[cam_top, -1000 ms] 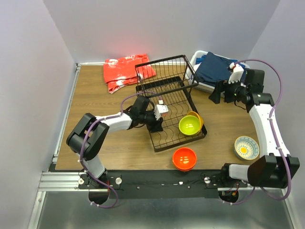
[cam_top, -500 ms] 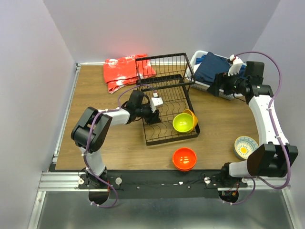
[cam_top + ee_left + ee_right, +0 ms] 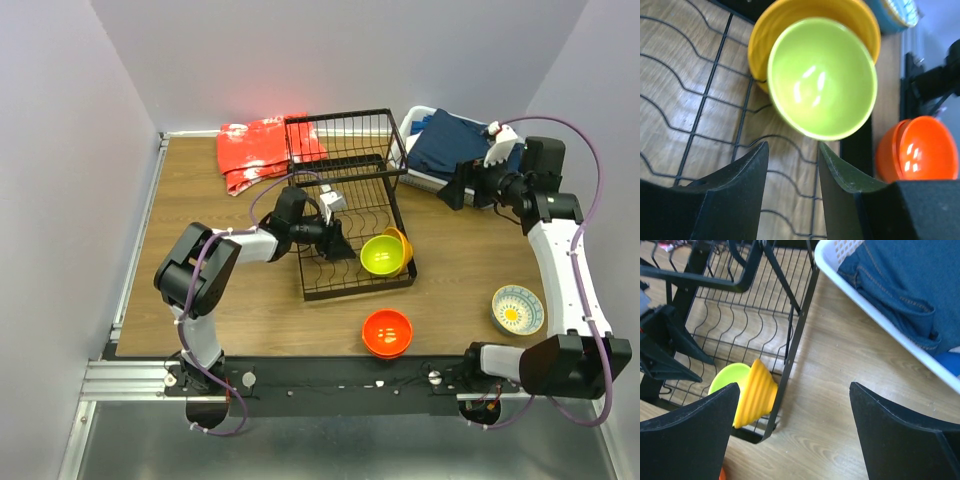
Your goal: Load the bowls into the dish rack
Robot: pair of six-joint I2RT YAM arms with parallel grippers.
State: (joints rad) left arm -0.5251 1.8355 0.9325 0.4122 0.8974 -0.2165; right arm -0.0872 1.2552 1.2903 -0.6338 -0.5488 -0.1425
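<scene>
Top external: lime green bowl (image 3: 381, 255) sits nested in the yellow-orange bowl (image 3: 404, 240), both tipped on their sides in the near right corner of the dish rack (image 3: 357, 290). Red-orange bowl (image 3: 387, 332) is out on the bench (image 3: 200, 200) by the near edge. White patterned bowl (image 3: 517, 310) is also on the bench, far right. My left pincer (image 3: 791, 147) is over the rack floor just beside the green bowl, released, nothing between the fingers. My right pincer (image 3: 793, 390) is spread wide and empty, near the white basket (image 3: 410, 118), which holds blue denim (image 3: 910, 280).
</scene>
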